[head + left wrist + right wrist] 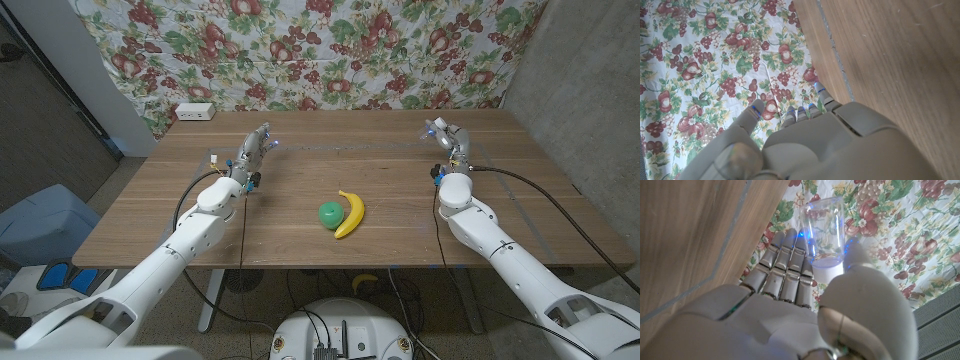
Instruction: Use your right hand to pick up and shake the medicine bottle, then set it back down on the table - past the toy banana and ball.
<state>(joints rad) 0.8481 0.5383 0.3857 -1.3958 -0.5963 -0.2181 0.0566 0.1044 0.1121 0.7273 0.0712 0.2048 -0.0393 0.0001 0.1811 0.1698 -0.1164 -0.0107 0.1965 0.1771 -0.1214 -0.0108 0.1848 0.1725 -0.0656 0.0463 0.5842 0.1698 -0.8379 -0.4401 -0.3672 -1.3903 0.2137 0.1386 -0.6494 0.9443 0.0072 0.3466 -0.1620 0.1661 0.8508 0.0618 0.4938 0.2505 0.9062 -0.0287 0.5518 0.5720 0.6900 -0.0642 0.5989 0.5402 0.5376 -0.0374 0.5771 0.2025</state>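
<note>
A clear medicine bottle (pixel 824 227) with a white cap sits between the thumb and fingers of my right hand (pixel 805 305), the thumb tip against it near the cap. In the head view that hand (pixel 448 138) is raised over the table's far right part, and the bottle (pixel 436 127) is a pale shape at its fingertips. The yellow toy banana (pixel 350 213) and green ball (pixel 329 213) lie touching at the table's middle, nearer to me than the hand. My left hand (pixel 254 148) is up at the far left, its fingers (pixel 790 116) extended and holding nothing.
A white box (pixel 194 111) sits at the far left edge of the wooden table (pixel 400 180). A floral cloth (pixel 330 50) hangs right behind the table. A grey wall (pixel 590 90) stands on the right.
</note>
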